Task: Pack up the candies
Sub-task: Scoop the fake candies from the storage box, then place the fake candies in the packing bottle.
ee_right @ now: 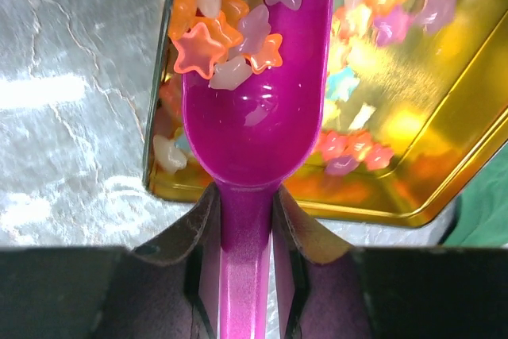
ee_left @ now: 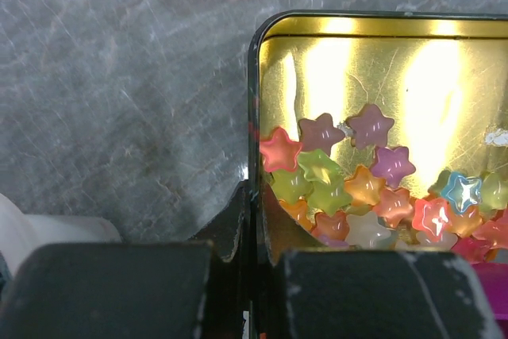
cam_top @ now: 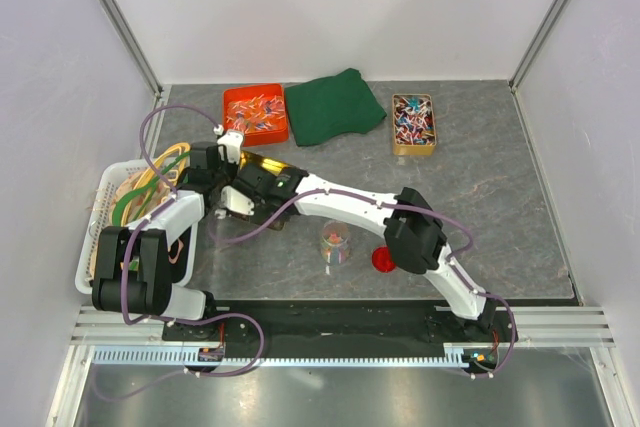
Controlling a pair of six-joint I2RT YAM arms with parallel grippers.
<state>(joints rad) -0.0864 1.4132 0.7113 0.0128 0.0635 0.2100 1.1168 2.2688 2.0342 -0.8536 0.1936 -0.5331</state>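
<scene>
base: black mounting rail [cam_top: 340,319], both arms bolted on; well nearer than the shallow rectangular gold metal tin [ee_left: 444,77].
jar: small clear jar [cam_top: 336,243], near-right of the tin, open, some coloured pieces inside; likely the pack target.
lid: round red lid [cam_top: 383,260] just beside the jar, off so the mouth is free.
right gripper [ee_right: 244,206]: clamped on the handle of a magenta plastic scoop [ee_right: 254,117]; bowl over the tin's edge, a few pieces at its tip.
candies [ee_left: 357,188]: translucent star-shaped pieces, orange/pink/yellow/green; most heaped in the tin.
left gripper [ee_left: 255,213]: pinched across the tin's side wall, one finger each side; probably bracing it against the scoop.
basket: white plastic basket [cam_top: 97,222], left of the tin.
far row: beyond the tin, orange plastic tray [cam_top: 229,97] of wrapped sweets, dark green cloth [cam_top: 335,107], gold box [cam_top: 413,150] of twist-wrapped sweets; not for packing.
</scene>
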